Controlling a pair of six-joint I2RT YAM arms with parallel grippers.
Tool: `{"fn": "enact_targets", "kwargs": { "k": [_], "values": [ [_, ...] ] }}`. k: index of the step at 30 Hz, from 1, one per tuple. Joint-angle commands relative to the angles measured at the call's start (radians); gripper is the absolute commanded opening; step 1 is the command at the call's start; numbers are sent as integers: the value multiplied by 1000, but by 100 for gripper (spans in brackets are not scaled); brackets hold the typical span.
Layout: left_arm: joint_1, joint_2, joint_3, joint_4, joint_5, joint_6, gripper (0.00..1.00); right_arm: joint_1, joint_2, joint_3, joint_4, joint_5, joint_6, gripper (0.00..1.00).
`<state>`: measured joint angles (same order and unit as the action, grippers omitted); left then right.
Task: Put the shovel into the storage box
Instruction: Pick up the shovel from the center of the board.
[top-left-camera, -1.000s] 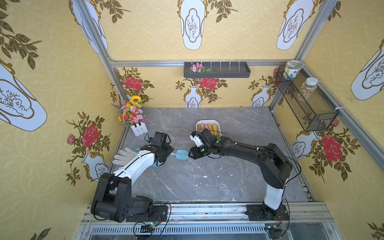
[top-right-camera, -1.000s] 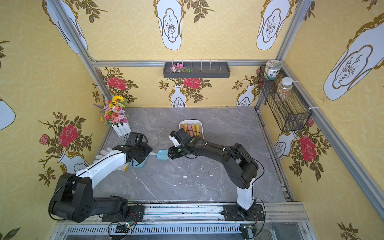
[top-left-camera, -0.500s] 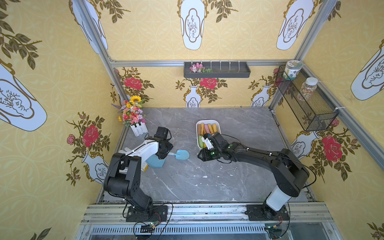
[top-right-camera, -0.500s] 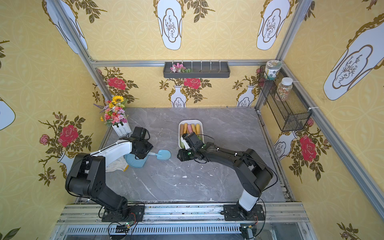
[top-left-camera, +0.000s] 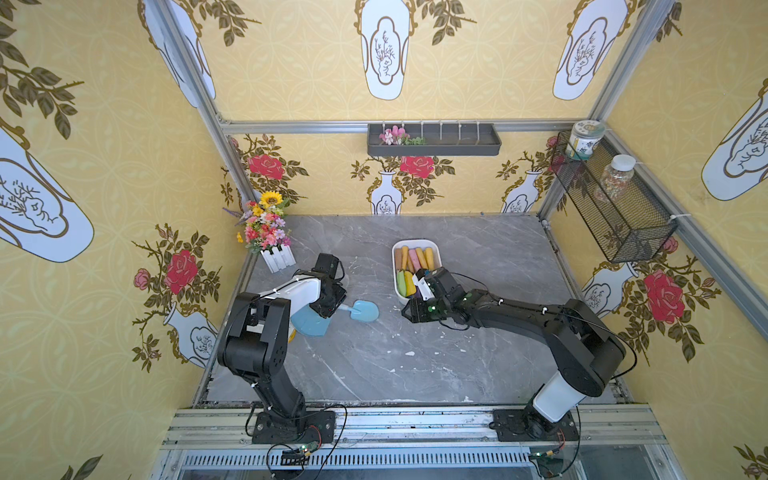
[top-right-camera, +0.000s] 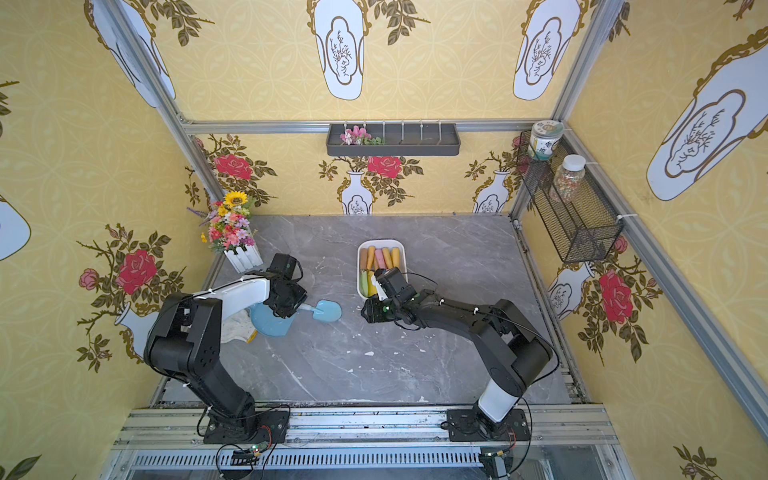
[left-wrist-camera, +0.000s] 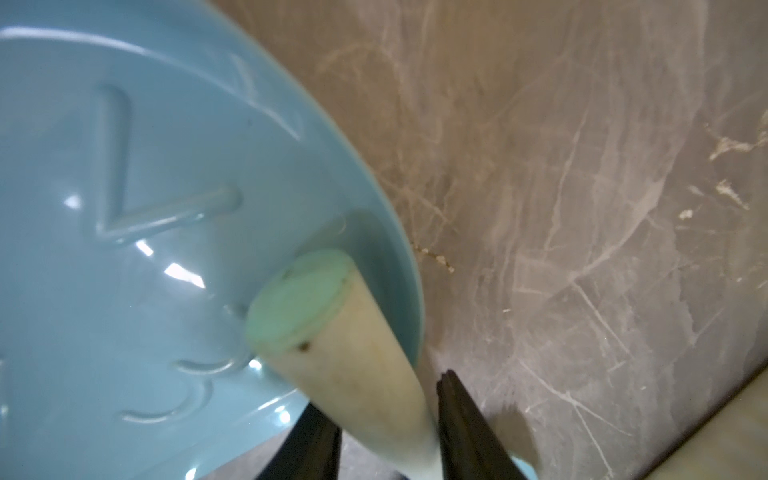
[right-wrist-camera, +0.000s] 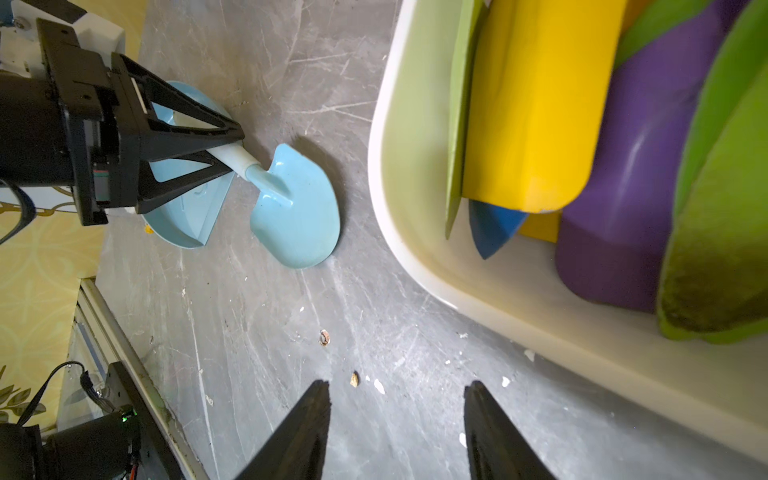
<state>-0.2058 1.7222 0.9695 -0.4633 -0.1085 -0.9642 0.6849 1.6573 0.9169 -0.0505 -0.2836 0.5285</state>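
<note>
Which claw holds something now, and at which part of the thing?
The left claw grips the light blue shovel by its cream handle; the right claw is open and holds nothing.

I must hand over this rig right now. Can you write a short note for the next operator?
Left tool: closed on the handle of the light blue shovel; blade rests on the table, handle end over the blue dustpan.
Right tool: open, empty, low beside the storage box.
Done: shovel gripped.
To do: lift it, carry it to the box, lay it among the coloured shovels there.
</note>
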Motion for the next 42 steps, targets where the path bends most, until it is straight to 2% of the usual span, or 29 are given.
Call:
{"fn": "enact_targets", "kwargs": {
  "k": [1, 6, 8, 17, 21, 27, 31, 36, 42],
  "values": [
    [2, 19, -6, -21, 25, 18, 34, -11, -10, -13, 55, -2, 23, 56],
    [2, -1, 1, -24, 29, 21, 24, -13, -5, -13, 58, -3, 27, 56],
    [2, -17, 5, -25, 32, 23, 17, -13, -7, -13, 58, -3, 27, 56],
    [0, -136, 29, -15, 86, 60, 1, -20, -60, -11, 14, 18, 16, 56],
    [-6, -208, 29, 24, 126, 84, 0, -35, -107, -10, -21, 23, 9, 56],
    [-28, -304, 14, 189, 246, 144, 0, -82, -205, -13, -60, -2, 9, 56],
    [-41, -340, -16, 361, 375, 166, 0, -125, -264, -19, -61, -54, 22, 56],
    [-56, -357, -83, 667, 610, 127, 0, -183, -318, -33, -25, -174, 48, 56],
    [-118, -357, -119, 883, 732, 127, 0, -250, -348, -71, 113, -366, 125, 59]
  ]
}}
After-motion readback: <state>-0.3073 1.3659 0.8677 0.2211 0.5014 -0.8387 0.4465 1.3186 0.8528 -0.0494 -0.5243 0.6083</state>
